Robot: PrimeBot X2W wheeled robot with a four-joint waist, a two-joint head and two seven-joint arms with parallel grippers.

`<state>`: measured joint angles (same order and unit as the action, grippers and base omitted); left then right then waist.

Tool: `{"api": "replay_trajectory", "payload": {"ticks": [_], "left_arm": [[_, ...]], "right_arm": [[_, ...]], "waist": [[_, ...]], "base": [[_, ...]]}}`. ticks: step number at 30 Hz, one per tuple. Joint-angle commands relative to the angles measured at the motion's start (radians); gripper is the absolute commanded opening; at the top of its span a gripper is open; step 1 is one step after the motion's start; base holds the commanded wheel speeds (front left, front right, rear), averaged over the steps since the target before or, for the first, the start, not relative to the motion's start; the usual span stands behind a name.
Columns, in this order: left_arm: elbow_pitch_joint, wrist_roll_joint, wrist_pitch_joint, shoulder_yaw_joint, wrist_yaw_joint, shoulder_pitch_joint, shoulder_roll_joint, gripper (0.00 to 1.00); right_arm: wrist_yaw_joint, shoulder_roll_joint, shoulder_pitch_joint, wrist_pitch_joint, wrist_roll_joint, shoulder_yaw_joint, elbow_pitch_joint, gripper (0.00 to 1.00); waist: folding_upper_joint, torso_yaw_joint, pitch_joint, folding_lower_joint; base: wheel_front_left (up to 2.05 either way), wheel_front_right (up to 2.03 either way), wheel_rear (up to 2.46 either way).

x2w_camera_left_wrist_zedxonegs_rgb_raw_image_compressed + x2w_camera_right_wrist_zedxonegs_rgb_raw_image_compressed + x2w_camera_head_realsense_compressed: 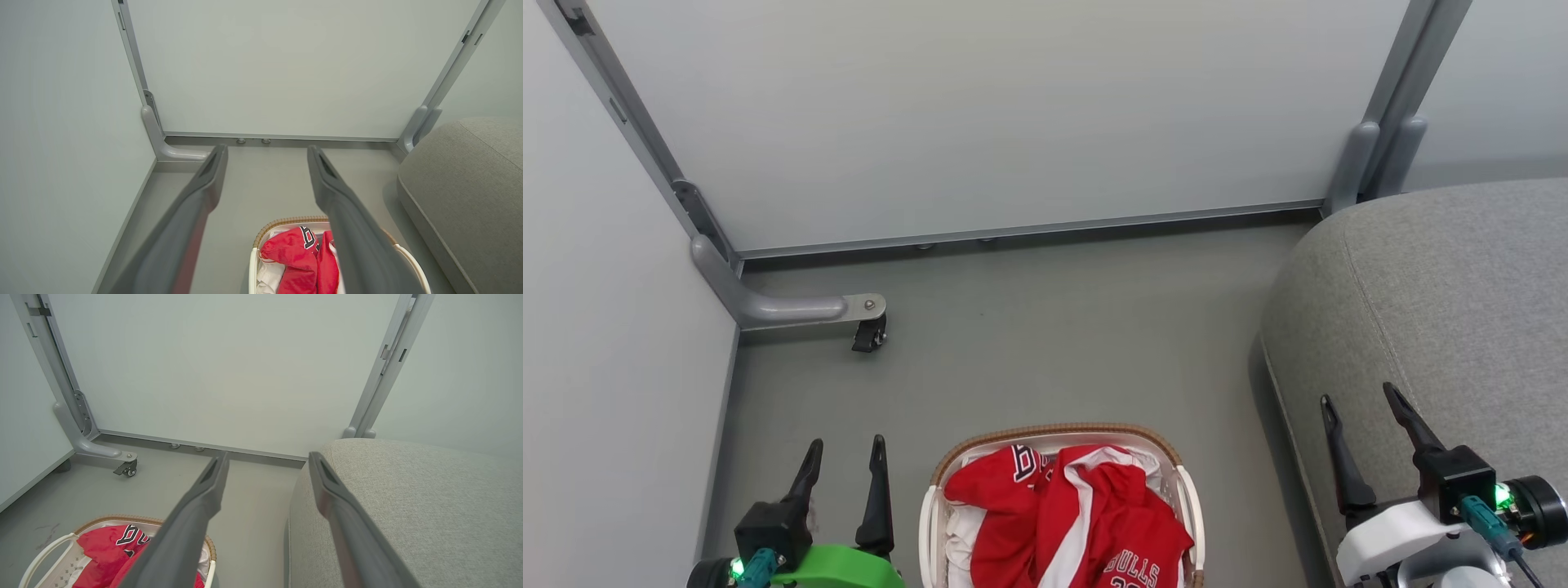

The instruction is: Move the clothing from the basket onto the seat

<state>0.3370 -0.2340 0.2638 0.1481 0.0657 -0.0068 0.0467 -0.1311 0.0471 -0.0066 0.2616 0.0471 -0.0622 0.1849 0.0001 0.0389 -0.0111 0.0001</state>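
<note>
- So the left gripper (847,443) sits at the lower left of the head view, just beside the basket (1054,430). Its fingers (204,192) are spread wide, with nothing between them and touching nothing.
- Same deal with the right gripper (1358,394): fingers wide apart and empty. It hangs over the left edge of the seat (1445,294), one finger in front of the fabric, the other over the floor (1054,327). Can't tell for sure whether it clears the cushion.
- The clothing (1086,514) is heaped in the basket: red with a white stripe, and "BULLS" lettering shows on the near side. A bit of white liner (960,531) peeks out on the left under it.
- The basket stands on the floor between the two grippers, with its near end cut off by the bottom of the head view.
- The seat is to the right of the basket with a narrow strip of floor between them, its rounded corner pointing toward the back.
- Pale wall panels (980,114) close off the back and left. A grey metal foot (784,309) with a small black caster (869,335) sticks out at the back left, well apart from the basket.
- The floor from the basket to the back panel is open.
</note>
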Motion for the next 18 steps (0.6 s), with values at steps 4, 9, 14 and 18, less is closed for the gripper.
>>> {"api": "replay_trajectory", "payload": {"ticks": [4,9,14,18], "left_arm": [[-0.001,0.003,0.001,-0.001,-0.003,0.01,0.007,1.0],[-0.002,0.011,0.001,0.004,-0.003,0.004,0.007,1.0],[0.004,0.027,0.001,0.021,0.003,-0.042,0.006,1.0],[0.023,0.044,0.001,0.049,0.008,-0.092,0.006,1.0]], "right_arm": [[0.001,0.006,0.01,0.005,-0.003,-0.004,-0.006,1.0],[0.001,0.006,0.001,0.005,-0.002,-0.004,-0.013,1.0],[0.001,0.006,-0.031,0.005,0.001,0.0,-0.027,1.0],[0.001,0.006,-0.068,0.005,0.005,0.001,-0.038,1.0]], "waist": [[-0.0001,-0.001,-0.002,-0.0001],[-0.0001,-0.006,-0.016,-0.0001],[-0.0001,-0.021,-0.075,-0.0001],[-0.0001,-0.039,-0.155,-0.0001]], "base": [[0.0,0.0,0.0],[0.0,0.0,0.0],[0.0,0.0,0.0],[0.0,0.0,0.0]]}}
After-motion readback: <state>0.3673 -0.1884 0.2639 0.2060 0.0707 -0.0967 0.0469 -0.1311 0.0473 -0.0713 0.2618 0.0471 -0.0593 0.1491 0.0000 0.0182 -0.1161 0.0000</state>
